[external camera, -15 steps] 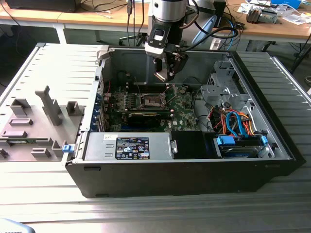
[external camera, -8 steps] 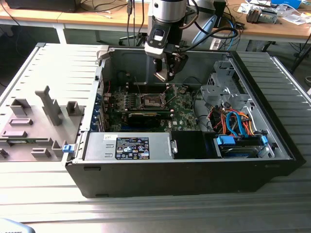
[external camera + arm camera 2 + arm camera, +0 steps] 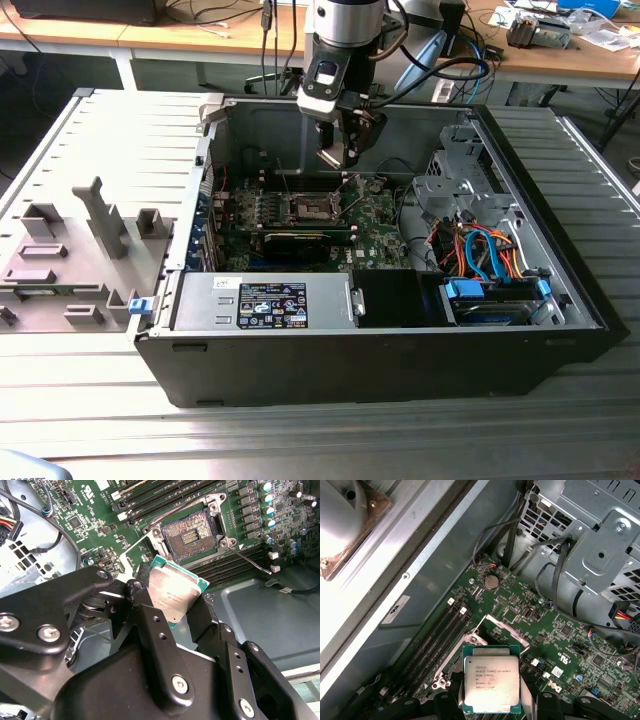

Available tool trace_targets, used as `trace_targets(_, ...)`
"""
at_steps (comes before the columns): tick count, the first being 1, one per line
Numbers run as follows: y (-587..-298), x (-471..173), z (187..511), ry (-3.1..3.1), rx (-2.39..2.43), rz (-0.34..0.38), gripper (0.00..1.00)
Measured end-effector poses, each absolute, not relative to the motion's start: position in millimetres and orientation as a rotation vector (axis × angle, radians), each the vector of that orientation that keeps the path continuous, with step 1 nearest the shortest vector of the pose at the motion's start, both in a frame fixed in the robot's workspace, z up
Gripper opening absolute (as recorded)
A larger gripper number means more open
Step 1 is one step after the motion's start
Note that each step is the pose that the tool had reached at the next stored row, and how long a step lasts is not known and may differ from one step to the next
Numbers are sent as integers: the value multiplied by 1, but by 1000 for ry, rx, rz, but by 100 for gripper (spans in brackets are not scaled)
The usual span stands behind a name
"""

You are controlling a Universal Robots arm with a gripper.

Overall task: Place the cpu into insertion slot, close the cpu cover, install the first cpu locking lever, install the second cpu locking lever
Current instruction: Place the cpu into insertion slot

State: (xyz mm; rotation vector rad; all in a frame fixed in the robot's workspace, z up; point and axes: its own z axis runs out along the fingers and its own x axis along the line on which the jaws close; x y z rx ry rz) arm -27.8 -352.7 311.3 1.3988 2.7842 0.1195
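My gripper (image 3: 340,150) hangs inside the open computer case, above the green motherboard (image 3: 375,222). It is shut on the cpu (image 3: 175,592), a flat silver-grey square chip clamped by its edges between the black fingers (image 3: 150,625). In the first wrist view the cpu (image 3: 491,677) is held above the board, its printed face towards the camera. The insertion slot (image 3: 192,532) lies open, its dark pin field showing, a short way from the chip. The cpu cover (image 3: 134,555) stands tilted up at the slot's side. A thin locking lever (image 3: 250,560) sticks out beside the slot.
A grey drive cage (image 3: 465,185) with orange and blue cables (image 3: 490,255) fills the case on the exterior view's right. A power supply (image 3: 270,300) sits at the front and a black card (image 3: 300,240) crosses the board. Long memory slots (image 3: 442,635) flank the socket. A grey parts holder (image 3: 80,250) lies beside the case.
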Motion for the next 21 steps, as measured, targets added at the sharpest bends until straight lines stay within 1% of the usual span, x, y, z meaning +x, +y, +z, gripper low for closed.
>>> trace_targets(12, -353, -28, 311, 2780, 1406, 119, 54)
trace_targets(14, -353, -28, 302, 2774, 1418, 119, 54)
trace_targets(21, -353, -28, 302, 2772, 1422, 119, 54)
